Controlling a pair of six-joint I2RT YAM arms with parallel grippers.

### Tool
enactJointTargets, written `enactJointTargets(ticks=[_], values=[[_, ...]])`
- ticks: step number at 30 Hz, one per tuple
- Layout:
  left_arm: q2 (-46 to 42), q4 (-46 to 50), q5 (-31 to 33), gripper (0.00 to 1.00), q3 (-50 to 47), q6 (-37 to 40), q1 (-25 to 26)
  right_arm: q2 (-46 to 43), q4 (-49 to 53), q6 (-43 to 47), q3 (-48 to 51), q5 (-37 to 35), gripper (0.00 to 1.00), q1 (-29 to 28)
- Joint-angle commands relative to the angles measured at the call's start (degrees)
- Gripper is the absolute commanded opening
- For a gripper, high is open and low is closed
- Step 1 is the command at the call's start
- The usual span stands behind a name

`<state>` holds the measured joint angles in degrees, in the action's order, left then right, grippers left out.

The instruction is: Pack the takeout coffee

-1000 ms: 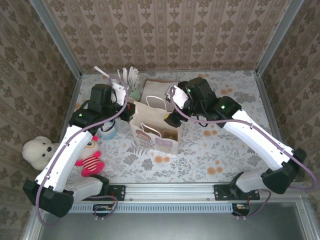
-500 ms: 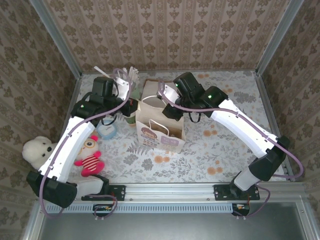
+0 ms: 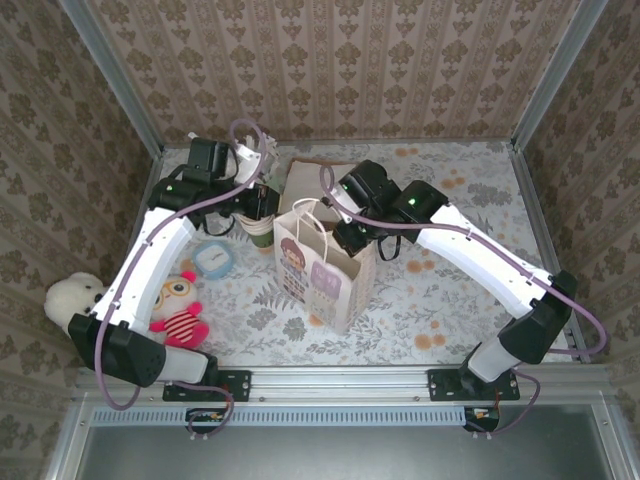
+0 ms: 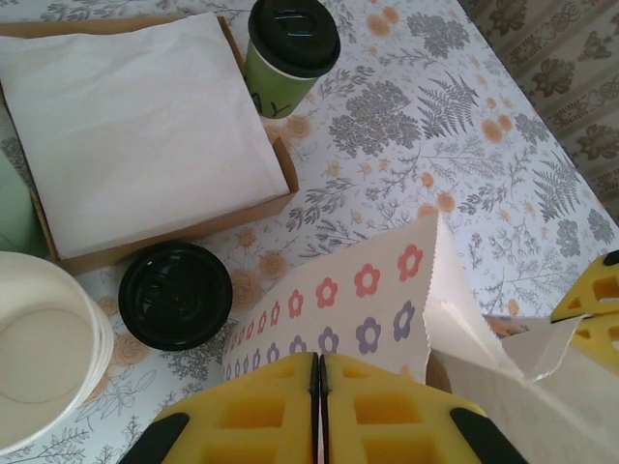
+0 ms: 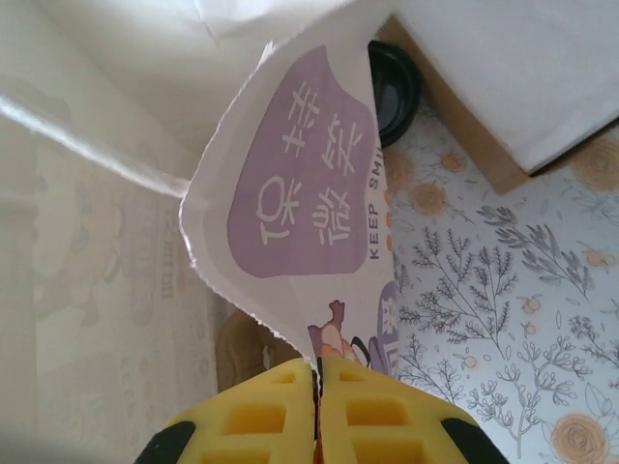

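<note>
Right tool pinches the paper bag [image 3: 325, 275] rim; takeout coffee [image 5: 395, 92] half hidden behind.

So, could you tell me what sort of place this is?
Likely a staged robot test booth: brown patterned wallpaper in a silver metal frame, a floral tablecloth, a black-lidded olive-green paper cup.

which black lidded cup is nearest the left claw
The lidded cup seen from straight above, beside the stack of lidless cups, just ahead of the left claw. The other cup, green side showing, stands beyond the napkin box.
</note>
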<state>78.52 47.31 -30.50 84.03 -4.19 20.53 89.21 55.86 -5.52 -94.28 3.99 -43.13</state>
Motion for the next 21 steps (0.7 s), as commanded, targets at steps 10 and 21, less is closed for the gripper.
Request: enactJointTargets(ticks=[10,21], values=[[-8.8,-5.1,8.4,0.62,-3.3,-6.7,-4.9,-5.4,-8.3,-14.1,5.9,-4.9,0.00,-0.4],[-24.0,-4.2,36.1,1.00,-16.9,-17.2,-9.5,-4.8,-17.9,-22.6,8.3,-8.7,0.00,-2.9]])
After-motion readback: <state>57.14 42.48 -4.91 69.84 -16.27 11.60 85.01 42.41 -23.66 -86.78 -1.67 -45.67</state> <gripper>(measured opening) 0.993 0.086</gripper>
